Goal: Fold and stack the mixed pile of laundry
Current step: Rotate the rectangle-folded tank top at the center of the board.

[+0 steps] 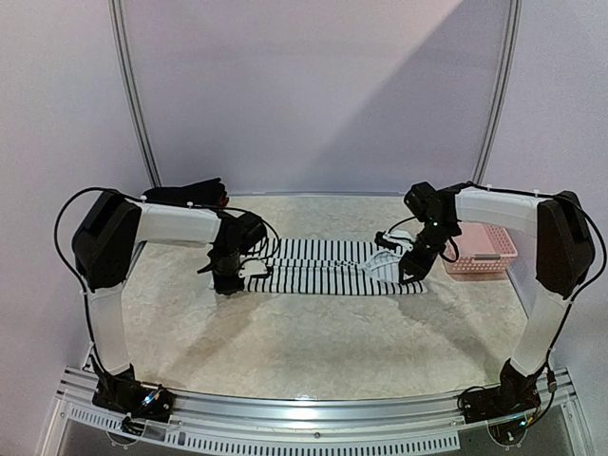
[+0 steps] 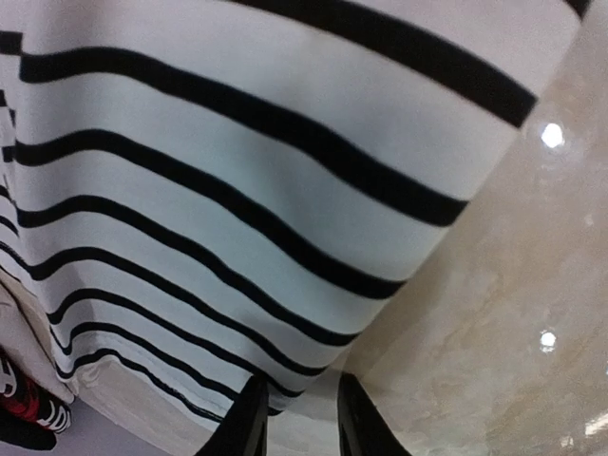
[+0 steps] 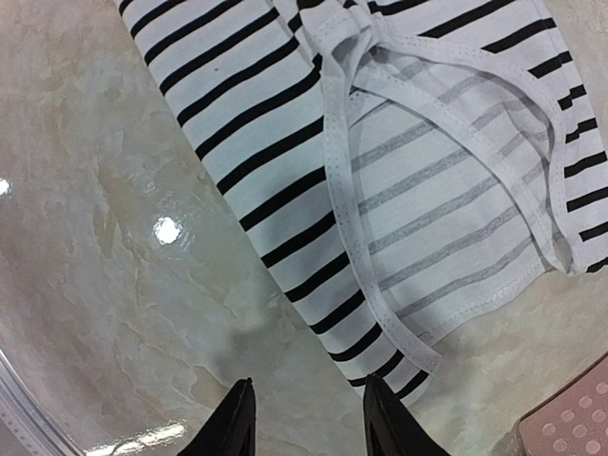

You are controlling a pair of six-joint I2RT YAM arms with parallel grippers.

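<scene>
The black-and-white striped tank top (image 1: 323, 266) lies flat across the middle of the table, its straps and armholes at the right end (image 3: 427, 190). My left gripper (image 1: 228, 285) is down at its left end. In the left wrist view the fingers (image 2: 301, 380) stand a little apart, with the cloth's lower corner (image 2: 237, 171) at the left fingertip and bare table in the gap. My right gripper (image 1: 408, 277) hovers at the right end, open (image 3: 309, 380), its right finger just over the strap corner and nothing between the fingers. A black garment (image 1: 185, 195) with a bit of red lies at the back left.
A pink perforated basket (image 1: 480, 252) stands to the right of the tank top, close to the right arm; its corner shows in the right wrist view (image 3: 579, 423). A red-and-black cloth (image 2: 24, 404) peeks into the left wrist view's lower left corner. The beige marbled tabletop (image 1: 313, 342) stretches toward the arm bases.
</scene>
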